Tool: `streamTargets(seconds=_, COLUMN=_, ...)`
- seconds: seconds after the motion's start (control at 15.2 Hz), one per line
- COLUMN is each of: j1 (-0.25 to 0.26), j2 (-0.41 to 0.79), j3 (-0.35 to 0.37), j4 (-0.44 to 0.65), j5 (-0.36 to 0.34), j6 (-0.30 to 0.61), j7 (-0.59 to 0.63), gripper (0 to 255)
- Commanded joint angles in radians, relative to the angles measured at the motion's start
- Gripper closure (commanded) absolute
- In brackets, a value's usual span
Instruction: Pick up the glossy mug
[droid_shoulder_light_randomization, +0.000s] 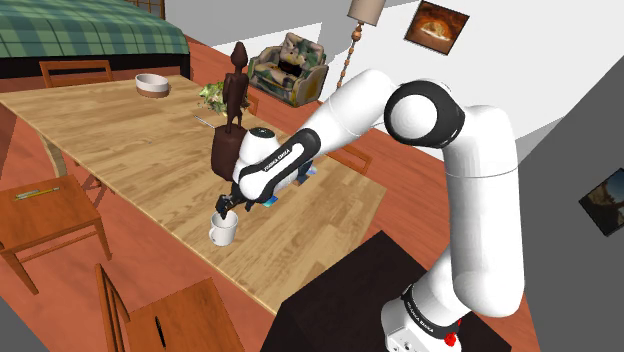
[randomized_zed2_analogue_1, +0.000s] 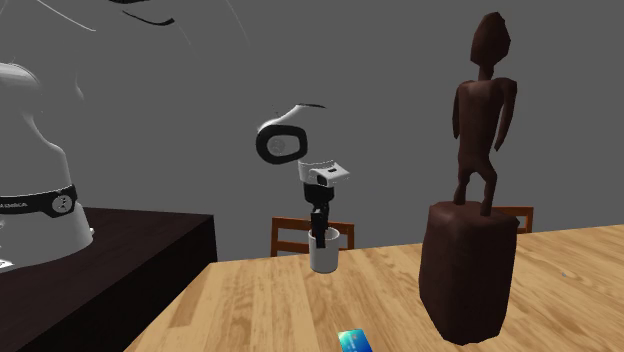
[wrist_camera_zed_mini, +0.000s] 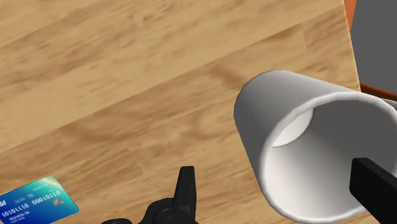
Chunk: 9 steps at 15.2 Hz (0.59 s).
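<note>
A white mug (droid_shoulder_light_randomization: 224, 234) stands upright near the wooden table's (droid_shoulder_light_randomization: 120, 140) edge, close to the stand. My black gripper (droid_shoulder_light_randomization: 222, 209) hangs right over it, pointing down, open. In the second exterior view the gripper (randomized_zed2_analogue_1: 320, 236) dips into the mug (randomized_zed2_analogue_1: 325, 258) at its rim. In the wrist view the mug (wrist_camera_zed_mini: 299, 102) is seen from above, its inside hollow. One finger (wrist_camera_zed_mini: 186, 188) stands outside its wall and the other finger (wrist_camera_zed_mini: 375, 188) is over its opening, so the gripper (wrist_camera_zed_mini: 273, 181) straddles the wall without clasping it.
A dark carved figure (droid_shoulder_light_randomization: 235, 110) on a block stands just behind the mug, tall in the second exterior view (randomized_zed2_analogue_1: 475, 200). A blue card (wrist_camera_zed_mini: 35, 198) lies on the table beside the gripper. A bowl (droid_shoulder_light_randomization: 152, 84) sits far off. Wooden chairs (droid_shoulder_light_randomization: 45, 205) ring the table.
</note>
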Motion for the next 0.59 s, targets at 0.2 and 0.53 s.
streamTargets(seconds=0.2, j1=0.004, j2=0.059, j3=-0.006, j4=0.021, j5=-0.004, j6=0.038, j7=0.000, gripper=0)
streamTargets(seconds=0.53, j1=0.005, j2=0.059, j3=-0.006, j4=0.022, j5=-0.004, j6=0.038, j7=0.001, gripper=255)
